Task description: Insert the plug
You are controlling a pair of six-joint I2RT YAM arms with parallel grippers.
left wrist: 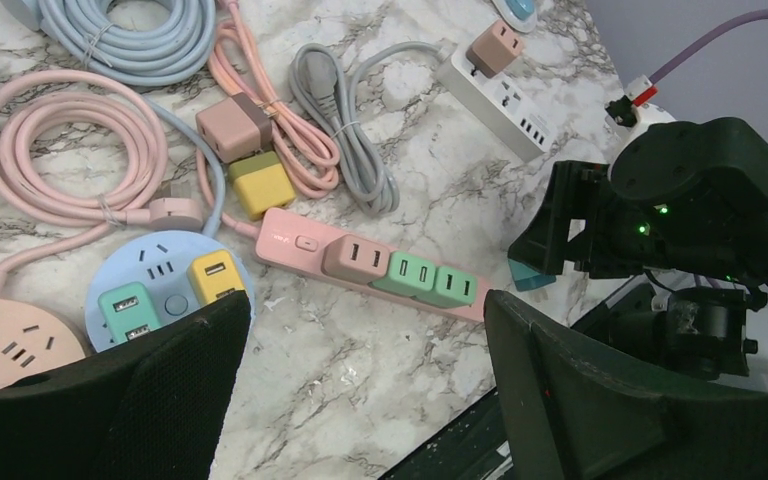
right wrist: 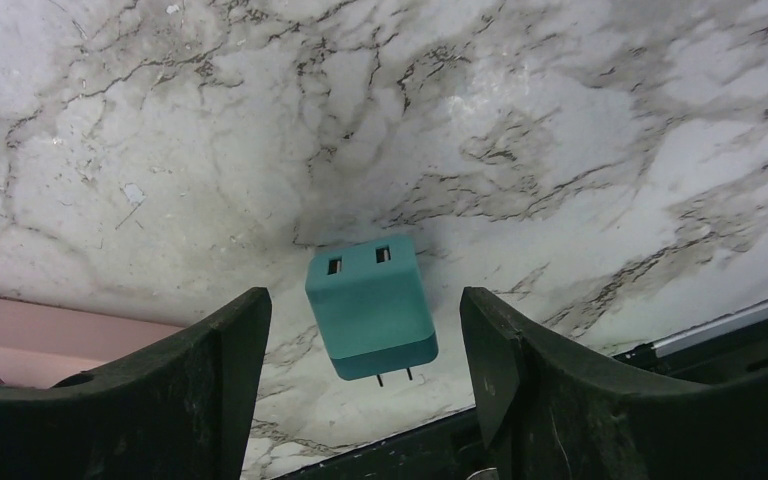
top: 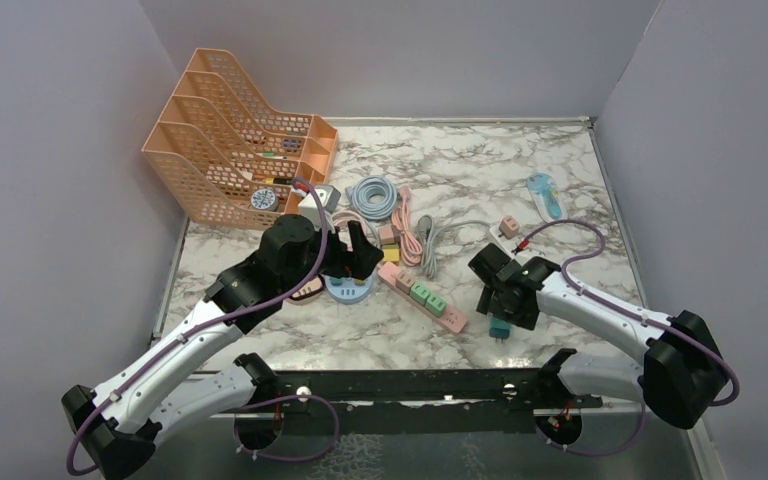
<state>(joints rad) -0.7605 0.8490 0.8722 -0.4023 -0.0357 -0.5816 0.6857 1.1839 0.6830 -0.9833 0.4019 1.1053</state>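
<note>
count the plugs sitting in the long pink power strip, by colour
green plugs: 2
dusty pink plug: 1
total: 3

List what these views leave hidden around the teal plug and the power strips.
- Top view: teal plug partly under the right gripper, too small for detail.
- Top view: round blue socket hub partly covered by the left gripper.
- Right wrist view: pink power strip cut off by the frame edge and the right gripper; sockets unseen.
- Left wrist view: round pink socket hub cut by the corner and the left gripper.
</note>
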